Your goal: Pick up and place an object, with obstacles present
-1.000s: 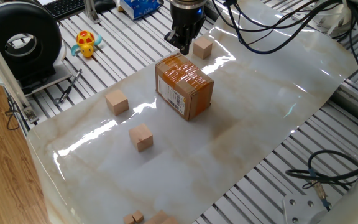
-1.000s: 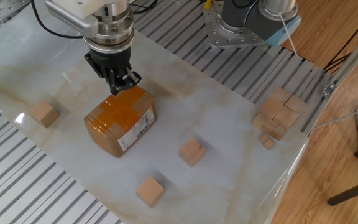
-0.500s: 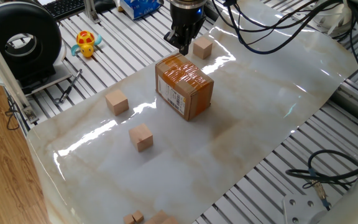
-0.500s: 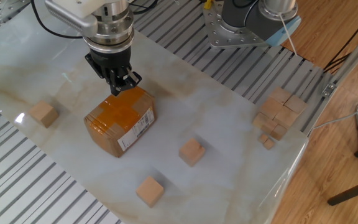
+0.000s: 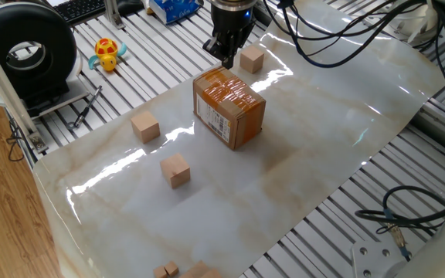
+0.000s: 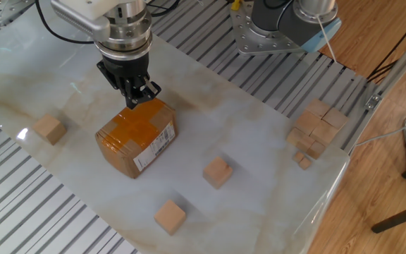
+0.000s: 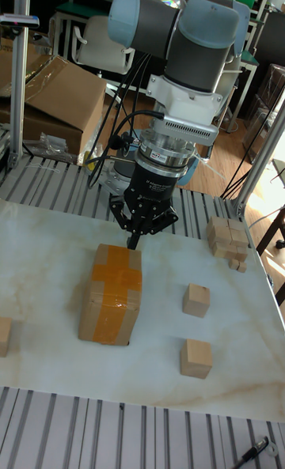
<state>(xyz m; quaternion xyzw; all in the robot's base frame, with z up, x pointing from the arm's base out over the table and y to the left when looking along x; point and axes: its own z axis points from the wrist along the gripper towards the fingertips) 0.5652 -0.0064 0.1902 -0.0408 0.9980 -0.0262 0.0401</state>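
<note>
Wooden cube pile (image 6: 317, 132) shows from more than one side; pincer (image 6: 137, 97) pressed together above cardboard box (image 6: 137, 135).

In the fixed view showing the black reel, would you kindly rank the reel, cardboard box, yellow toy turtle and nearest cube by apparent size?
1. black reel
2. cardboard box
3 and 4. nearest cube and yellow toy turtle look alike; the cube is nearer the camera.

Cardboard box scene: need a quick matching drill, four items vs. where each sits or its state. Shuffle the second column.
1. gripper
2. cardboard box
3. yellow toy turtle
4. pile of wooden blocks

a. on the slatted metal, off the marble sheet
b. heaped at the sheet's edge
c. at the box's top edge, fingers together, holding nothing
d. mid-sheet, taped, barcode label on one side

Pairs: 1-c, 2-d, 3-a, 4-b
</note>
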